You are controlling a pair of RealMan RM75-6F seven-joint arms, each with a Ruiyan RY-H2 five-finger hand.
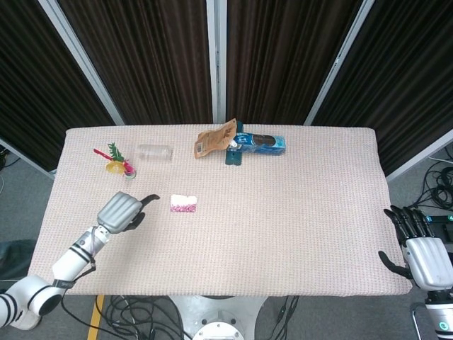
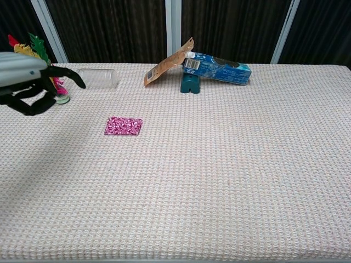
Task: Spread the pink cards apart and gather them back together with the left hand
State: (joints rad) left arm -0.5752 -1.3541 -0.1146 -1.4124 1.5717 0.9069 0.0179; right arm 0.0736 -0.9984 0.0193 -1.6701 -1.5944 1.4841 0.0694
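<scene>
The pink cards (image 1: pixel 184 205) (image 2: pixel 123 125) lie in one tidy stack on the left half of the woven table mat. My left hand (image 1: pixel 124 211) (image 2: pixel 30 82) hovers over the mat just left of the stack, apart from it, its fingers spread and holding nothing. My right hand (image 1: pixel 416 248) hangs off the table's right front corner, fingers apart and empty; the chest view does not show it.
A feather shuttlecock (image 1: pixel 119 162) (image 2: pixel 41 68) and a clear plastic cup on its side (image 1: pixel 156 152) (image 2: pixel 97 78) lie at the back left. A brown pouch (image 1: pixel 214 138) leans against a blue box (image 1: pixel 260 143) on a green stand at the back centre.
</scene>
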